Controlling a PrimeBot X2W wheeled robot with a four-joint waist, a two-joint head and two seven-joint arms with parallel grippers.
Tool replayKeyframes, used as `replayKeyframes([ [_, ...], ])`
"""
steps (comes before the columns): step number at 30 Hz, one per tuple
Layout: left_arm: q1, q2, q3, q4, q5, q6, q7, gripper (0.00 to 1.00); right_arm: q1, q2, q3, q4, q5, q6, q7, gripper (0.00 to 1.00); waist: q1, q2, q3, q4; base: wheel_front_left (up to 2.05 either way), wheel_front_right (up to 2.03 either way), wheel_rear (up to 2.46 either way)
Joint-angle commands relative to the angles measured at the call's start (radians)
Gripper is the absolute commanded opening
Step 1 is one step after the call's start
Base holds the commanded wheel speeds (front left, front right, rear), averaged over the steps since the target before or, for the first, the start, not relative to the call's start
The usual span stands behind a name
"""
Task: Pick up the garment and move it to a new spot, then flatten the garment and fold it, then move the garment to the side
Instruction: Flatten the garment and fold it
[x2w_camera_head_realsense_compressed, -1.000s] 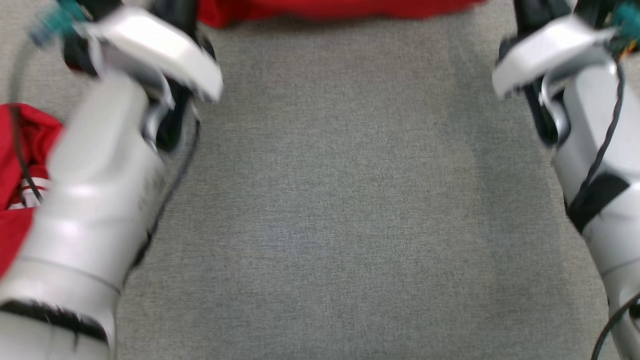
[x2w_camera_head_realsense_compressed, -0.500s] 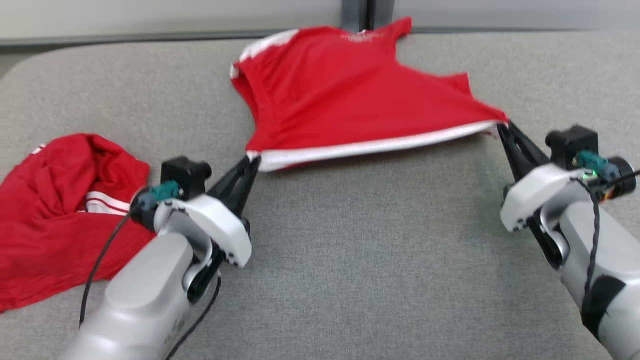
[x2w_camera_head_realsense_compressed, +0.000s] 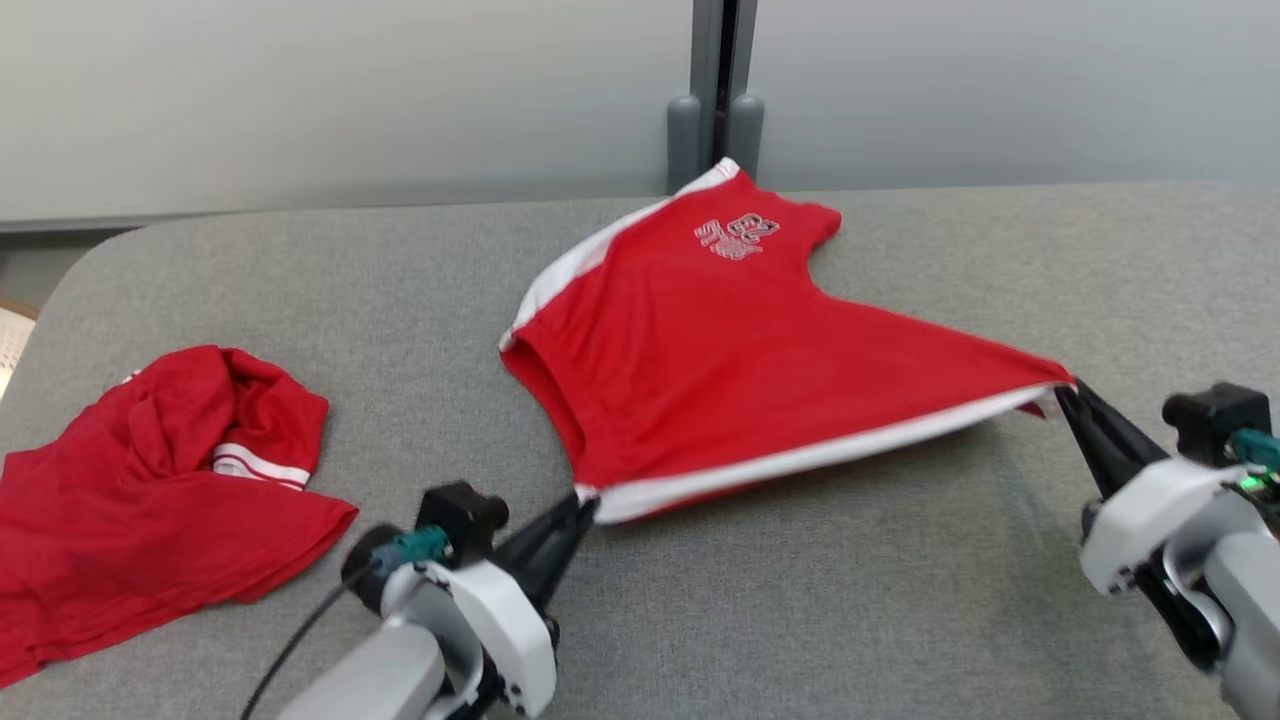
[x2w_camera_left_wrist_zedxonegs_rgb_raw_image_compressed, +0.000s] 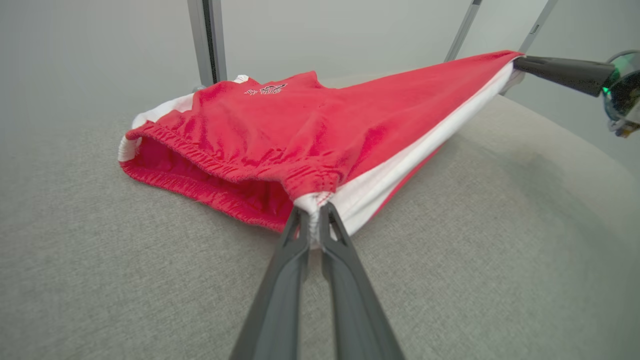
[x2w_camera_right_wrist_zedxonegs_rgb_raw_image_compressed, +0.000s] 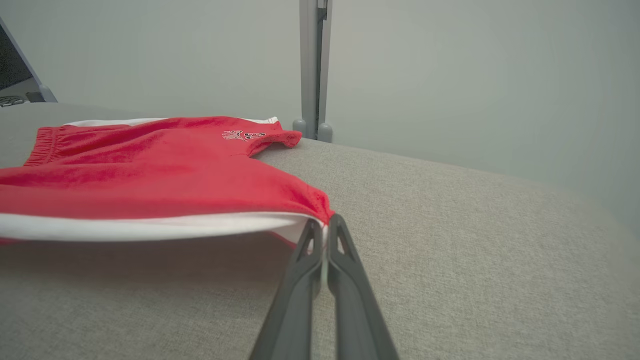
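A pair of red shorts (x2w_camera_head_realsense_compressed: 720, 350) with white side stripes and a small printed logo lies stretched over the grey padded table (x2w_camera_head_realsense_compressed: 800, 620). My left gripper (x2w_camera_head_realsense_compressed: 583, 502) is shut on the waistband corner at the near left, seen close up with the shorts (x2w_camera_left_wrist_zedxonegs_rgb_raw_image_compressed: 280, 145) in the left wrist view at the left gripper (x2w_camera_left_wrist_zedxonegs_rgb_raw_image_compressed: 314, 216). My right gripper (x2w_camera_head_realsense_compressed: 1064, 392) is shut on the opposite hem corner at the right; its tips (x2w_camera_right_wrist_zedxonegs_rgb_raw_image_compressed: 322, 226) pinch the shorts (x2w_camera_right_wrist_zedxonegs_rgb_raw_image_compressed: 150, 175). The near edge hangs taut between both grippers, slightly off the table.
A second red garment (x2w_camera_head_realsense_compressed: 150, 490) with white stripes lies crumpled at the table's left edge. A grey post (x2w_camera_head_realsense_compressed: 715, 95) and pale wall panels stand behind the far edge. The right gripper also shows in the left wrist view at the upper right (x2w_camera_left_wrist_zedxonegs_rgb_raw_image_compressed: 520, 62).
The head camera has tilted up, so the whole picture shifted down. The shorts stay pinched at both corners and look stretched about as wide as before between the grippers.
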Motion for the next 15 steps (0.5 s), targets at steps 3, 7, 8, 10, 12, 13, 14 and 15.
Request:
replayKeyframes([
  [3,0.052,0.021,-0.023,-0.034,-0.035,0.000,0.038,0.00,0.064,-0.072,0.025,-0.055,0.026,-0.002,0.015,0.00,0.0000,0.0000,-0.031,-0.012,0.00,0.00,0.00],
  [7,0.101,0.053,-0.050,-0.093,-0.057,0.000,0.084,0.00,0.134,-0.144,0.035,-0.112,0.034,-0.003,0.029,0.00,0.0000,0.0000,-0.048,-0.014,0.00,0.00,0.00],
  [8,0.115,0.060,-0.056,-0.110,-0.061,0.000,0.096,0.00,0.153,-0.161,0.034,-0.127,0.038,-0.003,0.037,0.00,0.0000,0.0000,-0.052,-0.015,0.00,0.00,0.00],
  [10,0.142,0.075,-0.068,-0.146,-0.070,0.001,0.120,0.00,0.188,-0.194,0.033,-0.160,0.041,-0.003,0.052,0.00,0.0000,0.0000,-0.060,-0.019,0.00,0.00,0.00],
  [12,0.170,0.095,-0.080,-0.186,-0.082,0.006,0.152,0.00,0.229,-0.216,0.027,-0.191,0.042,-0.003,0.069,0.00,0.0000,0.0000,-0.063,-0.024,0.00,0.00,0.00],
  [13,0.183,0.106,-0.086,-0.209,-0.090,0.008,0.169,0.00,0.249,-0.229,0.024,-0.208,0.037,-0.003,0.079,0.00,0.0000,0.0000,-0.061,-0.025,0.00,0.00,0.00],
  [14,0.194,0.116,-0.089,-0.233,-0.096,0.011,0.186,0.00,0.266,-0.242,0.016,-0.226,0.033,-0.003,0.084,0.00,0.0000,0.0000,-0.058,-0.024,0.00,0.00,0.00],
  [15,0.205,0.126,-0.092,-0.257,-0.105,0.015,0.204,0.00,0.285,-0.254,0.006,-0.243,0.033,-0.003,0.091,0.00,0.0000,0.0000,-0.056,-0.023,0.00,0.00,0.00],
])
